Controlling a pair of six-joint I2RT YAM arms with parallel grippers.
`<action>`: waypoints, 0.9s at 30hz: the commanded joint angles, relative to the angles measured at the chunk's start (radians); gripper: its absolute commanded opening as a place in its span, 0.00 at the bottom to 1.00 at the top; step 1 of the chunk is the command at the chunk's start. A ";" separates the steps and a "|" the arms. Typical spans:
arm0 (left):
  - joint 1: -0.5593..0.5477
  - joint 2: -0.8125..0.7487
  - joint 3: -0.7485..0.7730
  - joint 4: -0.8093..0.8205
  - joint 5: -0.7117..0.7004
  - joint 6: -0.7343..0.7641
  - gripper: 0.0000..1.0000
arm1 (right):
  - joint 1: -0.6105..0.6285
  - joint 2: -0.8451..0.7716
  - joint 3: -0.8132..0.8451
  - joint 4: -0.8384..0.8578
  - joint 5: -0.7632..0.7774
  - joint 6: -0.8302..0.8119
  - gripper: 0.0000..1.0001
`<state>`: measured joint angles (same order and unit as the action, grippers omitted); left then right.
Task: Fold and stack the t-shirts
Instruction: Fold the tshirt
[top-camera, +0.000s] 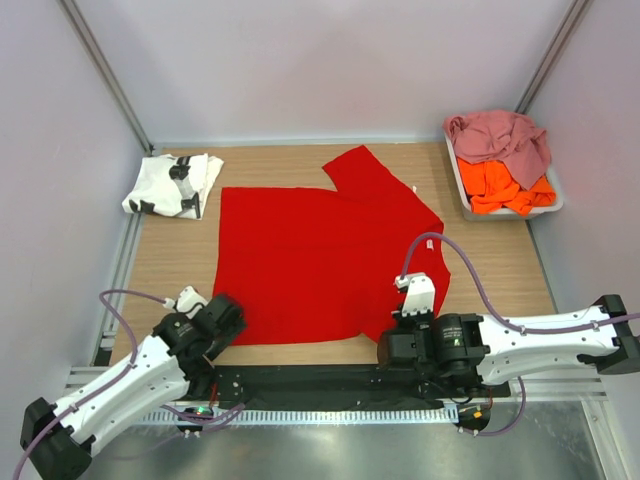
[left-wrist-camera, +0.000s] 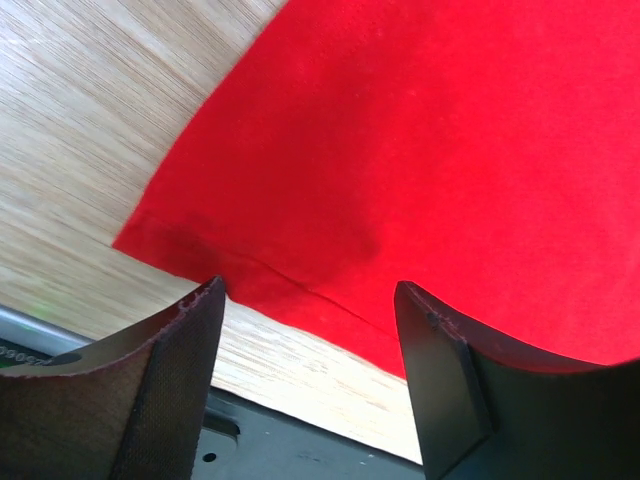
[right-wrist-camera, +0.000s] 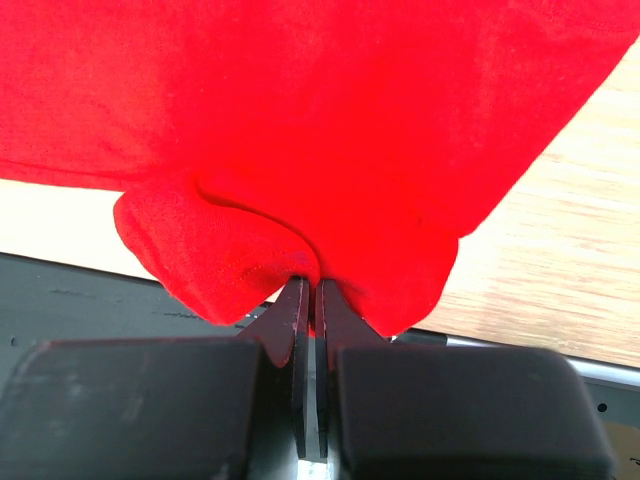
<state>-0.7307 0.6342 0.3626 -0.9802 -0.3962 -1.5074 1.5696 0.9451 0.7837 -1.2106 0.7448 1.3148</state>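
While the red tee (top-camera: 320, 265) lies spread flat on the table (top-camera: 180, 260) in the top view, only the right wrist view shows the right claw (right-wrist-camera: 308, 290) clamped on a puckered fold of its near hem. The left wrist view shows the left claw (left-wrist-camera: 310, 290) gaping, its textured pads (left-wrist-camera: 170, 390) either side of the stitched hem by the near-left corner, above pale wood grain. From above alone: a folded white tee (top-camera: 172, 185) far left, a pink tee (top-camera: 500, 135) and an orange tee (top-camera: 510, 185) crumpled in a far-right tray (top-camera: 462, 190).

Lying on the wooden desk (top-camera: 500, 270): red t-shirt (top-camera: 310, 260) spread mid-desk, white t-shirt (top-camera: 172, 186) at far-left corner, tray (top-camera: 462, 190) at far-right corner.
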 joint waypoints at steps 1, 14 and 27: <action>0.005 -0.033 -0.019 0.020 0.002 -0.053 0.72 | -0.013 -0.008 0.051 -0.007 0.042 -0.009 0.01; 0.007 0.162 0.007 0.186 0.003 0.001 0.26 | -0.040 -0.069 0.048 -0.033 0.044 -0.006 0.01; 0.007 0.125 0.183 0.008 -0.018 0.151 0.01 | -0.116 -0.029 0.117 -0.049 0.047 -0.049 0.01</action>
<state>-0.7303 0.7609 0.4667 -0.9150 -0.3828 -1.4288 1.5116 0.8978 0.8230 -1.2671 0.7452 1.3075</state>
